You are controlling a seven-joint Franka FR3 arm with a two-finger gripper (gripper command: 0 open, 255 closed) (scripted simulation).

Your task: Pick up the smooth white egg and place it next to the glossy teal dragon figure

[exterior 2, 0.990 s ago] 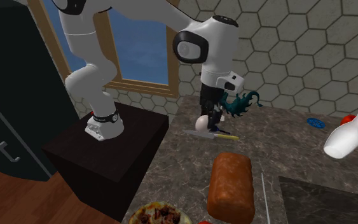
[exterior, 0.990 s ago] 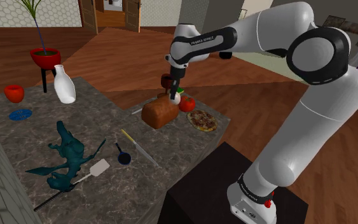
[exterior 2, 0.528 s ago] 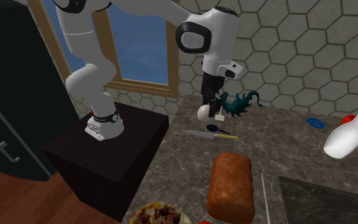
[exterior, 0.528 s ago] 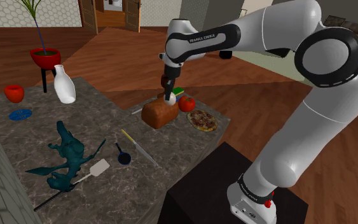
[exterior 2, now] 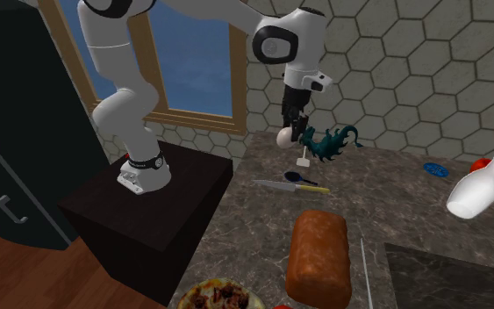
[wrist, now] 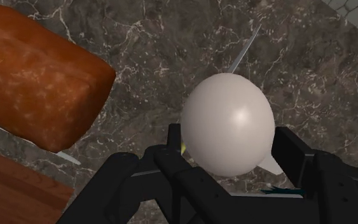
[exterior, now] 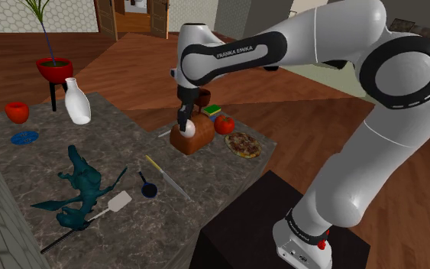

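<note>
The gripper (exterior: 185, 125) is clenched on the smooth white egg (exterior: 191, 128), one black finger (wrist: 171, 147) on each flank of the shell. The egg hangs in the air, clear of the worktop (exterior: 118, 137). From the wrist it sits over the knife, with the brown bread loaf (wrist: 37, 83) off to the left.

Above the gripper the wrist points straight down. The white forearm runs back toward the shoulder view's right to a large dark-ringed elbow, and from there the arm drops to its base on the dark stand (exterior: 255, 222).

The loaf lies near the worktop's edge that borders the wooden floor (exterior: 144, 69). A tomato (exterior: 223, 124) and a pizza (exterior: 242, 144) lie further along that edge.

The teal dragon figure (exterior: 79, 183) stands near the opposite, wall-side edge, well apart from the egg. A spatula (exterior: 118, 202) lies just beside the dragon, and a knife (exterior: 167, 177) lies between the dragon and the loaf. Toward the far end are a white bottle (exterior: 75, 101), a blue plate (exterior: 24, 137) and a red bowl (exterior: 17, 111).

The worktop is dark grey marble with pale veins. Hexagon tiles cover the wall (exterior 2: 411, 53) behind it, and a wood-framed window (exterior 2: 192, 61) showing blue sits behind the stand.
</note>
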